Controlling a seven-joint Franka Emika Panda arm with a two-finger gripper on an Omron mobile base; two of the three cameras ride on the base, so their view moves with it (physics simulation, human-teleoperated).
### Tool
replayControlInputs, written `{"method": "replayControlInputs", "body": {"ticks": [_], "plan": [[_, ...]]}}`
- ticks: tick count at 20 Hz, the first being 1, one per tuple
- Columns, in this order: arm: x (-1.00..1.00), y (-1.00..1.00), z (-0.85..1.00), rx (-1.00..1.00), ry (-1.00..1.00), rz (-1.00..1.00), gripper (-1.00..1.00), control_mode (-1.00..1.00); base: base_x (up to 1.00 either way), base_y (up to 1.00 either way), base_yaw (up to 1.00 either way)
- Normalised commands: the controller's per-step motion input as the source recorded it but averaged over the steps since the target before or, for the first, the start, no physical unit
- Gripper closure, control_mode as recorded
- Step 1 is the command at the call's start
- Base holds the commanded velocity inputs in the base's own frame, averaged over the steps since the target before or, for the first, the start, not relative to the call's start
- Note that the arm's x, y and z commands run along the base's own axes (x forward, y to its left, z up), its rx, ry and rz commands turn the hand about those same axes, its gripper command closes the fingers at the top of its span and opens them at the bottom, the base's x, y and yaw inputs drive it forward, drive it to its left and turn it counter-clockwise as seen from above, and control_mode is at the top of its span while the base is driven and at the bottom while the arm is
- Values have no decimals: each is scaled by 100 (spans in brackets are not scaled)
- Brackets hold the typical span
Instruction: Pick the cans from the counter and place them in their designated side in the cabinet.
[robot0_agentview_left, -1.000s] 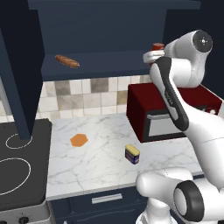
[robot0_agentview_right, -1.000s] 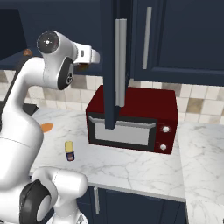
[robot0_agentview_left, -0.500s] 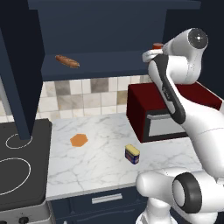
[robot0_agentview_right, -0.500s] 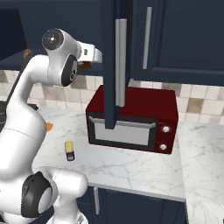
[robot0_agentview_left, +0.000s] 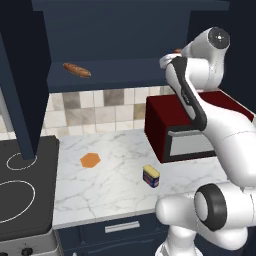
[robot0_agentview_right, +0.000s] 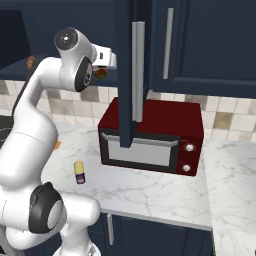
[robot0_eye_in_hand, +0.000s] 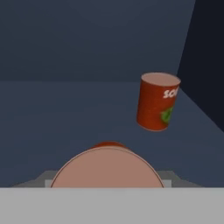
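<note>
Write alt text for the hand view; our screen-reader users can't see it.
Inside the dark navy cabinet, a red can with a green-and-white label stands on the shelf near the right wall. Close to the camera, the round pale top of another red can fills the lower middle of the view.

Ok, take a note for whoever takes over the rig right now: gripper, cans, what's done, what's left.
Gripper: up at the cabinet shelf, apparently closed on a red-sided can, whose round top sits right under the hand camera.
Another red can stands on the shelf, ahead of the hand by the cabinet's side wall.
Yellow tin is on the counter, in front of the microwave.
Done: one red can shelved.
Left: set the held can down, then fetch the yellow tin.
</note>
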Motion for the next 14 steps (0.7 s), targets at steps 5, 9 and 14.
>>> {"method": "replayControlInputs", "body": {"ticks": [5,9,14], "plan": [[32,0,-11,0,0,0,100,-100,0,0,0],[30,0,-10,0,0,0,100,-100,0,0,0],[24,0,-3,0,1,0,100,-100,0,0,0]]}}
